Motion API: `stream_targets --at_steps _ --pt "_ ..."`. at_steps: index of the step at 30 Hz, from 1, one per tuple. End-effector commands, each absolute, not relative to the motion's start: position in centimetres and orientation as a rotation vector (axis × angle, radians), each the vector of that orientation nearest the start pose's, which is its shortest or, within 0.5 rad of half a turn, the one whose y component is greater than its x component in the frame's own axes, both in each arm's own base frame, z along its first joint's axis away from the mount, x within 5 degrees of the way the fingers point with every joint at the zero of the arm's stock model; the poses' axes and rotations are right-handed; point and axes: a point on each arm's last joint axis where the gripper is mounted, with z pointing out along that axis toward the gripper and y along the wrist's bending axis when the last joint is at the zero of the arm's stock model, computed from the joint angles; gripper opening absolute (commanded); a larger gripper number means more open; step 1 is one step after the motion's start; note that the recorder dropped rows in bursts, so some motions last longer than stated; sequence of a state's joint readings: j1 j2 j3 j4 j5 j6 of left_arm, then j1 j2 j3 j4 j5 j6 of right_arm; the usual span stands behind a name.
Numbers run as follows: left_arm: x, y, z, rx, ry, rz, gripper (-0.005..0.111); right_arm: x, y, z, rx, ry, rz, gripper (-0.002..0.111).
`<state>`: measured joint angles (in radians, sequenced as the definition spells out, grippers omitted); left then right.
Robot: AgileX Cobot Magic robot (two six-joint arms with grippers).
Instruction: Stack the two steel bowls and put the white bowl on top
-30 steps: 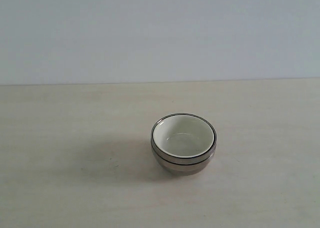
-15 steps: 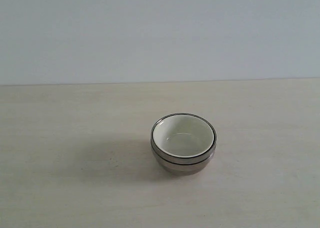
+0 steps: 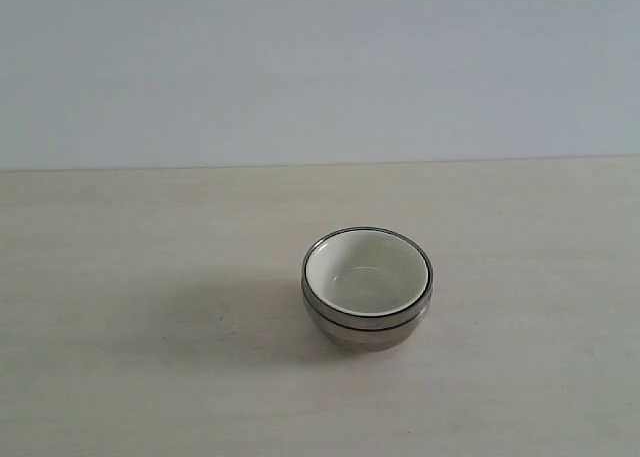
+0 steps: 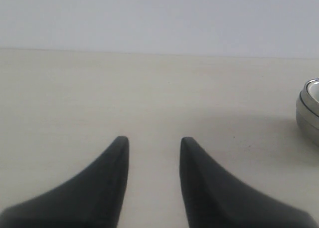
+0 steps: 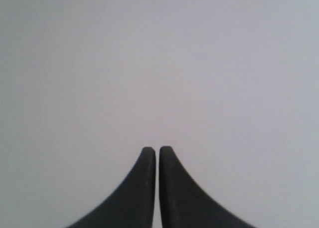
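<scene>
The left fingers (image 4: 107,180) stand parted with a clear gap and grip nothing. They sit well above the bare counter (image 4: 149,88), and the stack shows only at the edge of that wrist view, apart from them.

Neither arm appears in the exterior view. A little right of the counter's middle sit the steel bowls (image 3: 366,329), one nested in the other, their rims reading as two dark bands. The white bowl (image 3: 366,272) rests inside the upper one, and its rim looks level and evenly seated.

The right fingers (image 5: 145,188) are pressed together tip to tip with nothing between them. They face a plain pale surface with no counter in sight.

The stacking looks complete, so the step in hand is probably just to leave it undisturbed. Any move of the left arm should go up and away from the stack, not sweep across at rim height. Polished steel likely slides easily on this smooth counter, and a nudge could shift the nest or rock the white bowl. No regrasp seems needed, since nothing looks tilted from here.
</scene>
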<state>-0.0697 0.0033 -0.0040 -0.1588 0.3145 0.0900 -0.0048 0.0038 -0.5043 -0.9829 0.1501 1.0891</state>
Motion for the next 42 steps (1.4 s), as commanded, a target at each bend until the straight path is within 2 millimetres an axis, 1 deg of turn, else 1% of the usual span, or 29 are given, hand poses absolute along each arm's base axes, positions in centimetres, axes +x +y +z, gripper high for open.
stream_targets --at_steps 1,37,39,42 --pt "5.37 -0.81 18.51 0.046 1.796 -0.132 0.032 -0.77 -1.10 36.33 0.187 1.051 0.014 0.000" --pt "5.37 -0.81 18.51 0.046 1.796 -0.132 0.032 -0.74 -1.07 36.31 0.184 1.051 0.011 0.000" --pt "5.37 -0.81 18.51 0.046 1.796 -0.132 0.032 -0.73 -1.06 36.28 0.194 1.052 0.036 0.000" --pt "5.37 -0.81 18.51 0.046 1.796 -0.132 0.032 -0.64 -0.94 36.16 0.261 1.054 0.174 0.000"
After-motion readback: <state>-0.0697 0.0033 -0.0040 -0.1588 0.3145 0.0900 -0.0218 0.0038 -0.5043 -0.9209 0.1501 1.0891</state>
